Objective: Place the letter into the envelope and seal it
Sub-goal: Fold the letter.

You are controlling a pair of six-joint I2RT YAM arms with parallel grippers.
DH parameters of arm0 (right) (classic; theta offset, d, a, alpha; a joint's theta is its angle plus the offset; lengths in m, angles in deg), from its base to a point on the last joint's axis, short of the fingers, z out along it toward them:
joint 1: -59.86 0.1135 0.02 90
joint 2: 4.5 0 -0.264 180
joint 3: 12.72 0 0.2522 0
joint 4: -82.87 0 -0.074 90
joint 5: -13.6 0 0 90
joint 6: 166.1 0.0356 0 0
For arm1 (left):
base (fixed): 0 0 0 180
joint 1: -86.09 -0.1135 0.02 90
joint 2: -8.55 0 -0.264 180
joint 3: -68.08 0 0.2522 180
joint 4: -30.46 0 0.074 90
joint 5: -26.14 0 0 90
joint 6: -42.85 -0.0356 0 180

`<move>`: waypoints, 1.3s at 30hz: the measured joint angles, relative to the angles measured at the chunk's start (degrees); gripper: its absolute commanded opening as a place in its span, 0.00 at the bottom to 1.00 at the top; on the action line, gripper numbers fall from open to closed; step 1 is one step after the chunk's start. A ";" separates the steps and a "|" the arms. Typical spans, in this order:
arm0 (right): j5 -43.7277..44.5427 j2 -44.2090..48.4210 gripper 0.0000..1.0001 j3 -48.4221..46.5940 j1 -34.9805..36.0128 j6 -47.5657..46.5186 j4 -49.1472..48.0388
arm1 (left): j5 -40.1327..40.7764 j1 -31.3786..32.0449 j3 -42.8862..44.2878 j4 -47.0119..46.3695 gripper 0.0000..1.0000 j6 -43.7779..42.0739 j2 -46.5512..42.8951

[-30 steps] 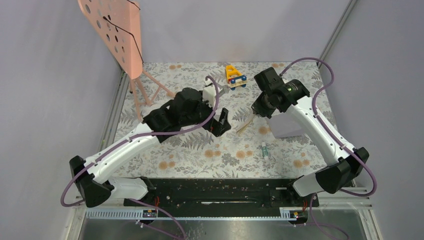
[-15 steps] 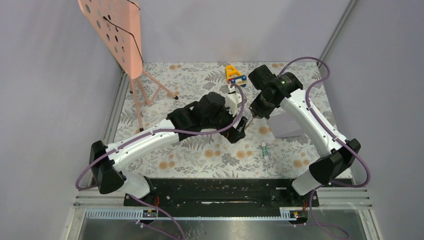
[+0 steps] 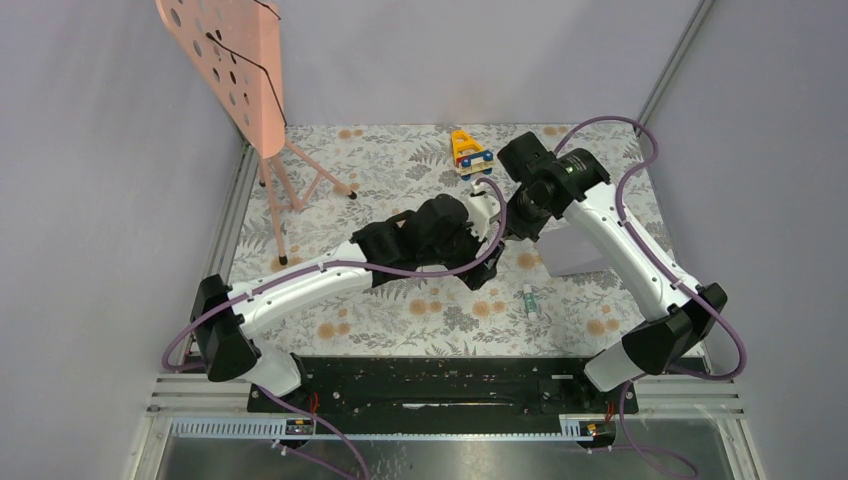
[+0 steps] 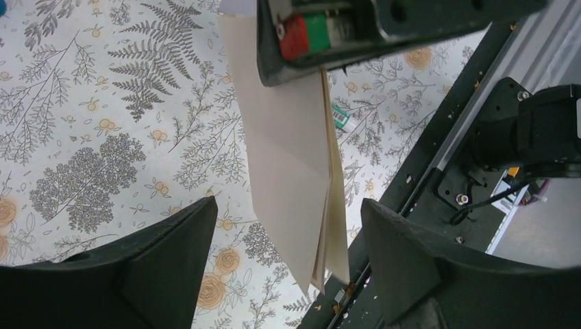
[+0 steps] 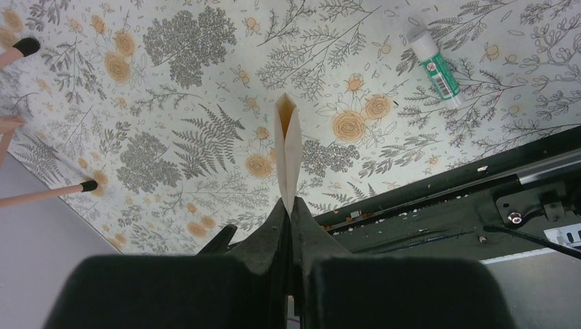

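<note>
The letter point(image 4: 288, 157) is a folded tan sheet hanging edge-down above the table. My right gripper point(image 5: 289, 205) is shut on its top edge, and the sheet's fold point(image 5: 288, 147) shows just past the fingertips. My left gripper point(image 4: 288, 205) is open, with one finger on each side of the letter's lower end, not touching it. In the top view both grippers meet mid-table, left point(image 3: 483, 262) and right point(image 3: 510, 228), and the letter is mostly hidden there. The grey-lilac envelope point(image 3: 578, 250) lies flat on the table under the right arm.
A green-and-white glue stick point(image 3: 529, 300) lies on the floral cloth near the front right and also shows in the right wrist view point(image 5: 437, 66). A yellow toy car point(image 3: 470, 152) sits at the back. A pink perforated stand point(image 3: 235, 70) is at back left. A black rail point(image 3: 430, 385) runs along the front.
My left arm has swung right and forward, bringing its open fingers around the hanging letter. My right gripper has kept hold of the letter and shifted slightly.
</note>
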 measured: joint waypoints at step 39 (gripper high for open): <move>-1.73 0.83 0.94 -1.11 -0.63 -6.54 -1.25 | 4.15 1.20 -8.22 -5.42 0.00 0.48 -4.55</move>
